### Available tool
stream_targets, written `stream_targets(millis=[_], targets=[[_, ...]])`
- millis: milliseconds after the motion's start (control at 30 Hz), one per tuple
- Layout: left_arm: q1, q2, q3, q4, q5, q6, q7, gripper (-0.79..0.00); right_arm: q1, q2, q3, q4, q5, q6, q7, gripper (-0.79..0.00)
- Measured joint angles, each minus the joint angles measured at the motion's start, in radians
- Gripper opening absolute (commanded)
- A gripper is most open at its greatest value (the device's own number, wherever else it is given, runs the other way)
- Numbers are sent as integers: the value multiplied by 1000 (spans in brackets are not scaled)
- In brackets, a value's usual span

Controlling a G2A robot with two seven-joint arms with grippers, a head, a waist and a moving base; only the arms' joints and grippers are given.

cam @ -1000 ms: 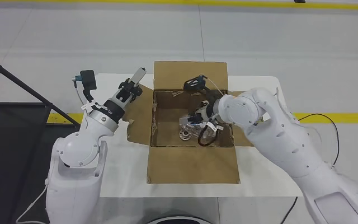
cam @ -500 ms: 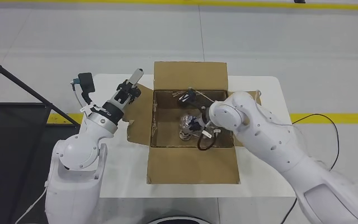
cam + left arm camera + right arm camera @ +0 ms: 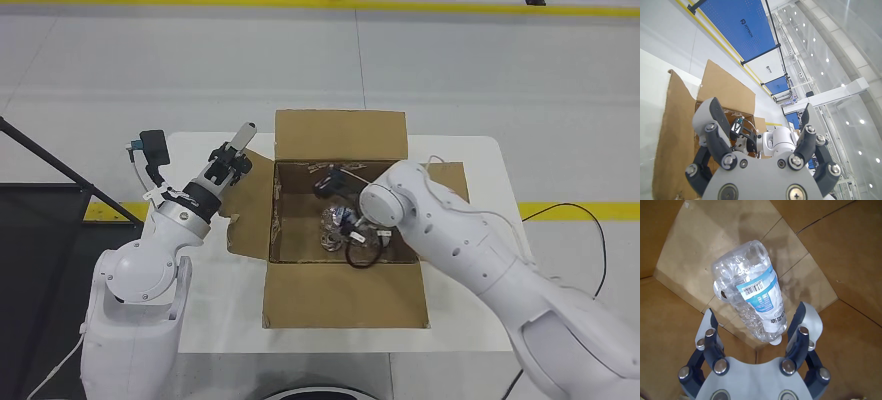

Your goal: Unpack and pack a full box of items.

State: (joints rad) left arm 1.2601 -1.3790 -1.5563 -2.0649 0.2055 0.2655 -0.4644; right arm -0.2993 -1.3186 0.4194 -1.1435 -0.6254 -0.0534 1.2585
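Observation:
An open cardboard box (image 3: 345, 295) stands in the middle of the white table. On its floor (image 3: 687, 262) lies a clear plastic water bottle (image 3: 747, 279) with a blue and white label, seen in the top view as a glinting shape (image 3: 333, 222). My right arm (image 3: 385, 205) is bent down into the box. Its gripper (image 3: 755, 308) is open, with one finger on each side of the bottle's cap end, not closed on it. My left gripper (image 3: 235, 155) is open and holds nothing, hovering over the box's left flap (image 3: 725, 89).
A black cable loop (image 3: 362, 252) hangs from the right arm inside the box. The box's flaps are folded outwards on all sides. Bare table top (image 3: 460, 150) lies right of the box and at the far left (image 3: 195, 140).
My right arm has swung leftwards and deeper into the box, over the bottle. The left arm has hardly moved.

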Motion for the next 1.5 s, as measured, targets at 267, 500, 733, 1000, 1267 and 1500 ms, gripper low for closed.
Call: stream_targets(millis=[267,500,733,1000,1267,1500], targets=[[0,0,0,0,0,0,0,0,9,-41,-22,72,-21,3,-9,-203],[0,0,0,0,0,0,0,0,14,-67,-23,119,-25,-8,-9,-459],[0,0,0,0,0,0,0,0,16,-82,-14,144,-32,-24,-1,-785],[0,0,0,0,0,0,0,0,11,-82,13,131,-52,-37,12,-785],[0,0,0,0,0,0,0,0,-17,-55,75,54,-58,-79,16,-785],[0,0,0,0,0,0,0,0,-56,-25,126,-6,-54,-106,97,-782]])
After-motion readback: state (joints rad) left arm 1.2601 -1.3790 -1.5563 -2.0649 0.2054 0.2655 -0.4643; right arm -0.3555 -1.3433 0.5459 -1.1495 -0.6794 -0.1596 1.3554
